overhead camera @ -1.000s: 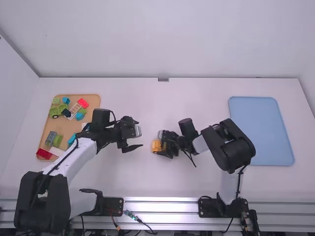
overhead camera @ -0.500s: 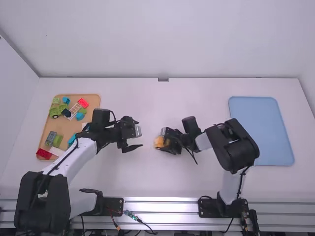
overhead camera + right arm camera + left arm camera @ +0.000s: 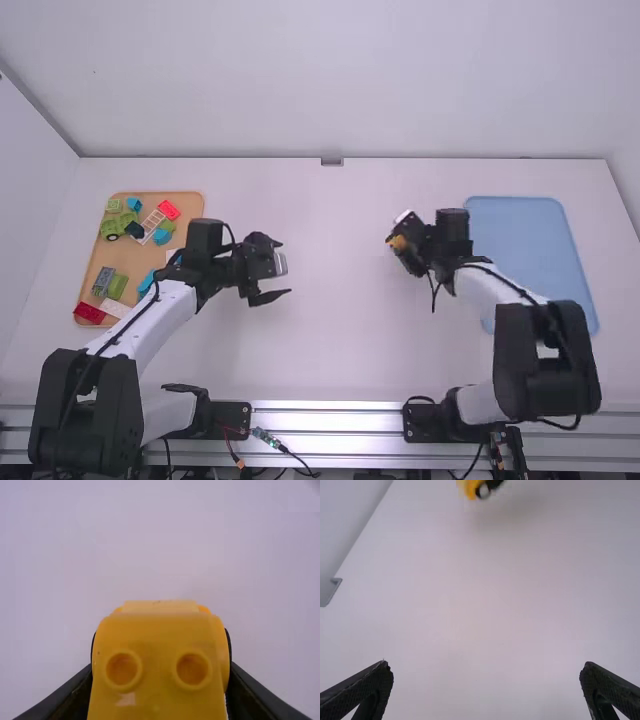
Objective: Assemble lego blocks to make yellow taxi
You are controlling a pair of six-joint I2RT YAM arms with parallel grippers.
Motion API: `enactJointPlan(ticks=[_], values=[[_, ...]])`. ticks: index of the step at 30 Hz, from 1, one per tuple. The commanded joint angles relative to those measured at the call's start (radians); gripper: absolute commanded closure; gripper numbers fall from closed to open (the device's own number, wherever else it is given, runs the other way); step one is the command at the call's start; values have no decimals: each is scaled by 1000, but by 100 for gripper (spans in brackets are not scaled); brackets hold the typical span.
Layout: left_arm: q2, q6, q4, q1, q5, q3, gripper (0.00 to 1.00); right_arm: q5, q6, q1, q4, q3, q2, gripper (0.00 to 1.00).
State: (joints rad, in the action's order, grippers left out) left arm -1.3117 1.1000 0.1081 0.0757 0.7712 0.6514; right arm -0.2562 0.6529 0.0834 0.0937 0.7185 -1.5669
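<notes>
Both right jaws hold the yellow taxi (image 3: pixel 160 652) between them.

Place: a robotics lab, by the look of its bench
Arms: two robot arms (image 3: pixel 150 315), their black bases (image 3: pixel 425 422) on the near side of the fingers of the left gripper (image 3: pixel 270 275) and right gripper (image 3: pixel 402 245)
Rails: bare metal rails (image 3: pixel 330 450) running crosswise, on the near side of both grippers' fingers
Wiring: exposed cables (image 3: pixel 270 440) by the rails, on the near side of the left fingers
Table: plain white table (image 3: pixel 330 350) around both pairs of fingers
Walls: plain white walls (image 3: pixel 300 90), beyond both pairs and out past the left fingers
Trays: tan tray (image 3: pixel 190 205) left of the left fingers; blue tray (image 3: pixel 530 260) right of the right fingers
</notes>
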Motion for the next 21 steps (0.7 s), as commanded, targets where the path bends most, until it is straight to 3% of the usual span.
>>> enactJointPlan(ticks=[1, 3, 11, 13, 18, 21], values=[[14, 3, -11, -4, 24, -5, 1, 83, -29, -97, -13, 15, 50, 79], [13, 3, -31, -4, 25, -5, 1, 74, -33, -203, -15, 15, 62, 87], [13, 2, -73, -4, 25, -5, 1, 31, -134, -481, 64, 15, 8, 86], [13, 2, -75, -4, 26, -5, 1, -50, -143, -550, 119, 15, -39, 81], [13, -54, -91, -4, 24, -5, 1, -87, -216, -648, 216, 15, -160, 79], [13, -62, -96, -4, 25, -5, 1, -88, -217, -660, 243, 16, -206, 80]])
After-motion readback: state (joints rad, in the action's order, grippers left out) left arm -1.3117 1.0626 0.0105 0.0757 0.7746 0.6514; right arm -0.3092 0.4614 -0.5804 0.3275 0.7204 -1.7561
